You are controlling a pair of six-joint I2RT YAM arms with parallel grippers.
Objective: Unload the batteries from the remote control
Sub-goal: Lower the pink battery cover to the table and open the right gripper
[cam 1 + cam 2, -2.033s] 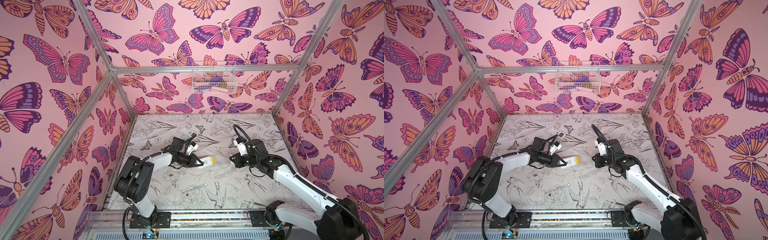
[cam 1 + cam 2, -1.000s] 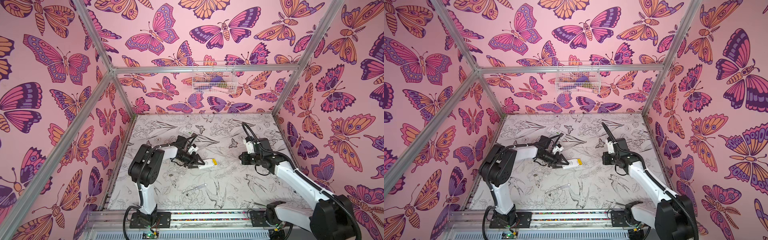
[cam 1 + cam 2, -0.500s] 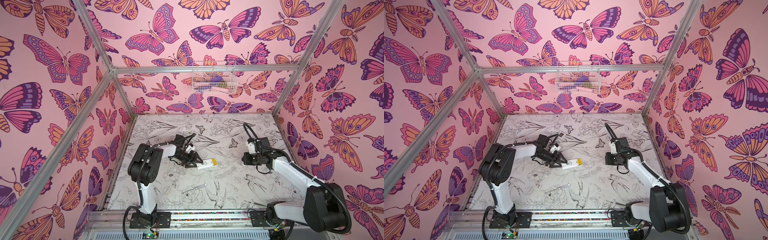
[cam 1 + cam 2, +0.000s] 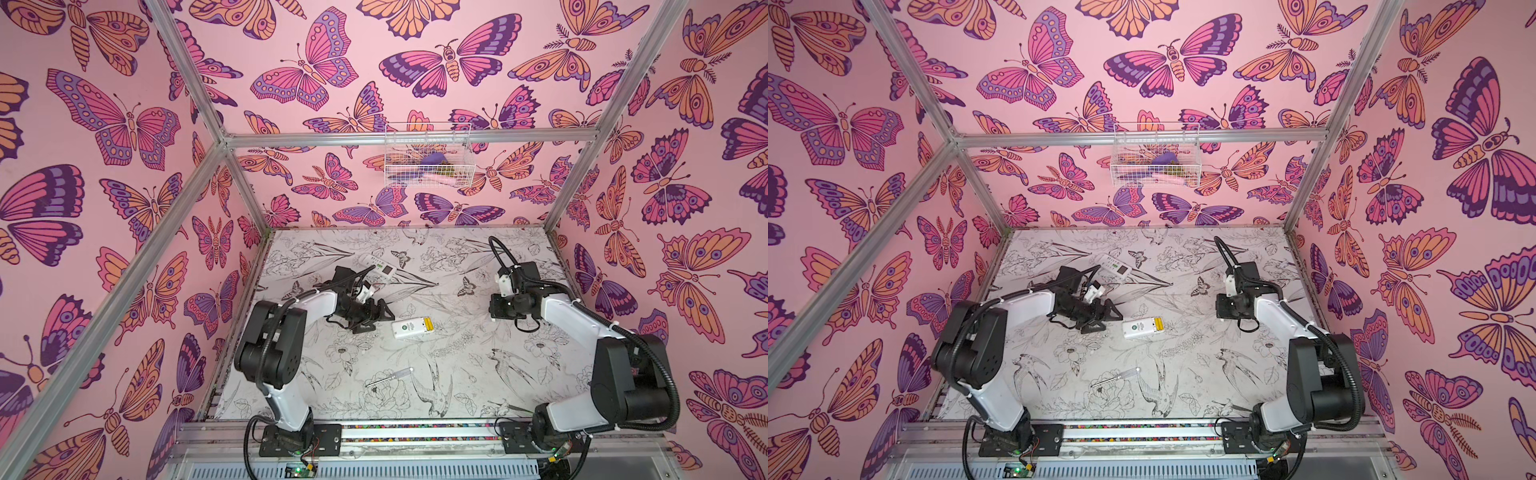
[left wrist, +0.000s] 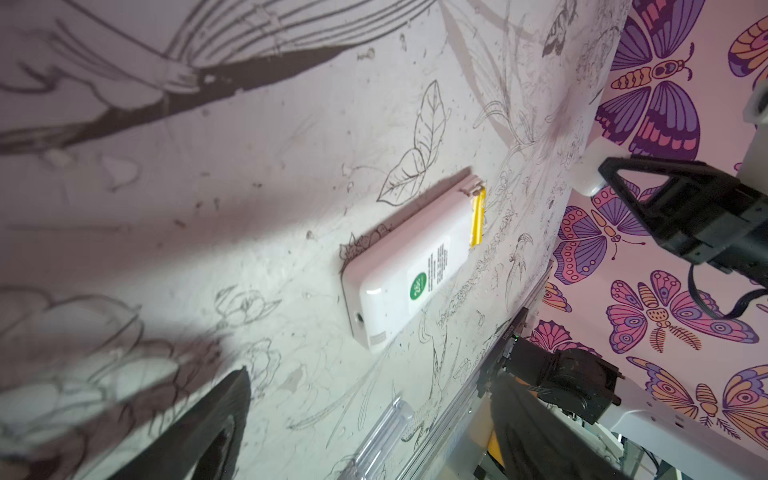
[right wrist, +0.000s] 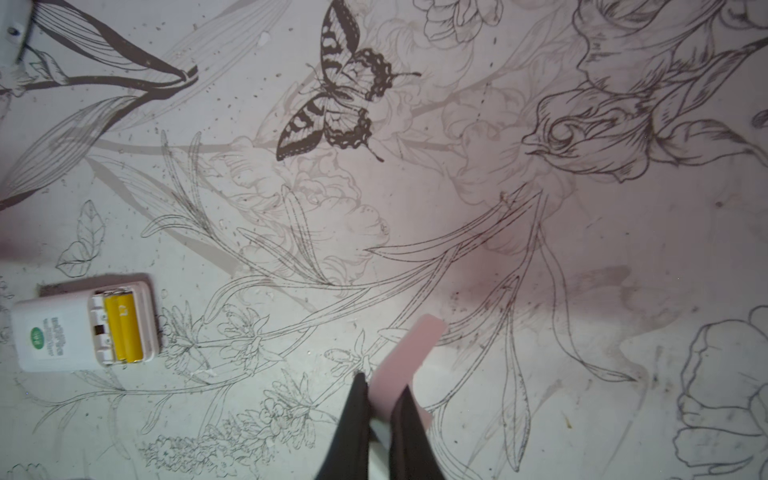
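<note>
Nearest the front rail, flat on the bench (image 4: 469, 386): one clear-handled screwdriver (image 4: 388, 377), well apart from everything else. Appears in the left wrist view only as a clear handle cut by the frame edge.

Further in, near mid-bench: one white remote control (image 4: 409, 327), lying back-up with its compartment uncovered. Holds two yellow batteries (image 6: 122, 328), side by side and seated in that compartment, not unloaded. Counts plainly as two in the right wrist view, blurs to a single yellow patch in both top views, and shrinks to a thin yellow edge in the left wrist view.

Just left of that remote: left claw (image 4: 383, 321), spread wide and empty, near the remote's end but not touching. Shows in the left wrist view as one finger (image 5: 665, 199) far out on each side of the frame.

Right of the remote, well apart: right claw (image 6: 382, 384), pinched narrow on one flat pink piece (image 6: 409, 353) above the bench. Visible as a grip in both wrist views; in both top views just a black block seen from above.

Further back, beyond the left arm: one second remote (image 4: 377, 264), buttons up.

Farthest, on the back wall: one wire basket (image 4: 428, 156), contents too small to tell.
</note>
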